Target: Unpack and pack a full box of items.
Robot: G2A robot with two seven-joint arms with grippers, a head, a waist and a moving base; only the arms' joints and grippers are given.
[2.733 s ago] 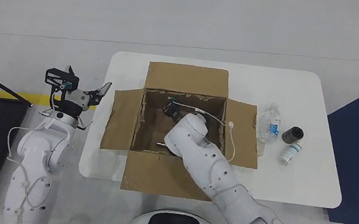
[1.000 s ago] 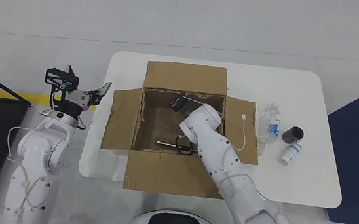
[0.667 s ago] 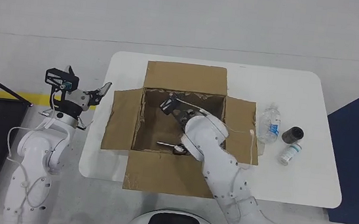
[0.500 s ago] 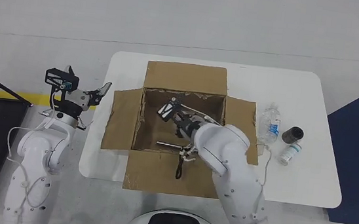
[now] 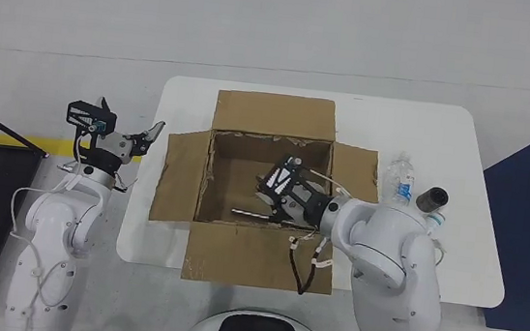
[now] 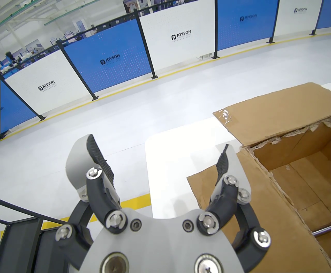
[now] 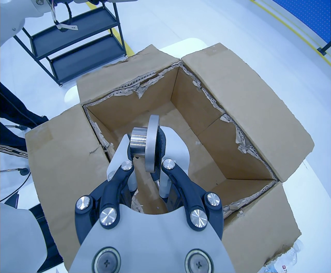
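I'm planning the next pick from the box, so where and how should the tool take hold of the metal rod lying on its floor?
Probably the exposed shaft of the metal rod, coming straight down from above, jaws closing across it. It lies flat on the floor of the cardboard box, whose walls block any sideways approach.

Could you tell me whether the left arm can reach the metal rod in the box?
Probably yes: the left gripper is open outside the box, on its left, and the rod lies inside, toward that side. The right gripper, holding a metal part, hangs close by, though.
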